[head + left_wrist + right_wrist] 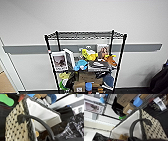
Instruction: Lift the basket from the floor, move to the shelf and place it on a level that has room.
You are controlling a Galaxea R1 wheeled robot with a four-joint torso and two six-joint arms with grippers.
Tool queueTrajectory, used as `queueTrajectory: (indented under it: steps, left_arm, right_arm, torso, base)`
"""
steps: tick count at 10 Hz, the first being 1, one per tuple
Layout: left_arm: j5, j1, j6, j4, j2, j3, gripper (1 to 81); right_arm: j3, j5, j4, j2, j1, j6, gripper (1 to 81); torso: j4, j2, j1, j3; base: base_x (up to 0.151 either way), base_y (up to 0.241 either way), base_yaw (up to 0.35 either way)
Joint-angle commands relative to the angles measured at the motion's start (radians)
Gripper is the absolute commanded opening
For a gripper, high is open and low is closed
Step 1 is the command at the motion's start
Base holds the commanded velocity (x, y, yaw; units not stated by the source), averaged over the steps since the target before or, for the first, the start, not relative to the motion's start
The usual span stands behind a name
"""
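Note:
The shelf (85, 62) stands against the white wall straight ahead in the head view. Its top level (86, 34) is a bare black wire grid. The lower tiers are packed with toys, boxes and pictures. The cream woven basket (16, 130) shows close up in the left wrist view, with its white lining and dark rim. One dark loop handle (37, 122) arcs down into my left gripper (52, 139). The right wrist view shows the basket (154, 127) again. Its other handle (136, 124) runs into my right gripper (132, 139). Each gripper is shut on its handle.
A grey rail (140, 47) runs along the wall behind the rack. At the right edge of the head view is a dark shape (160, 80). A doorway frame (7, 67) stands at the left. Cardboard boxes (125, 99) and a blue block (137, 102) sit on the rack's low tiers beside the basket.

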Motion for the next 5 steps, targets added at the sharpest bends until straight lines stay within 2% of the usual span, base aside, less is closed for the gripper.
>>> queueTrajectory:
  steps: [1,5]
  left_arm:
    - [-0.072,-0.081,0.004,-0.019,-0.018,0.101,1.0]
    - [-0.085,-0.059,0.004,-0.005,-0.04,0.136,1.0]
  right_arm:
    - [0.109,0.043,-0.068,-0.013,0.089,0.013,1.0]
    - [0.119,0.043,-0.069,-0.013,0.078,0.011,1.0]
  torso:
    - [0.0,0.0,0.0,0.0]
    - [0.0,0.0,-0.001,0.0]
  base:
    - [0.09,0.0,0.0]
    - [0.091,0.0,0.0]
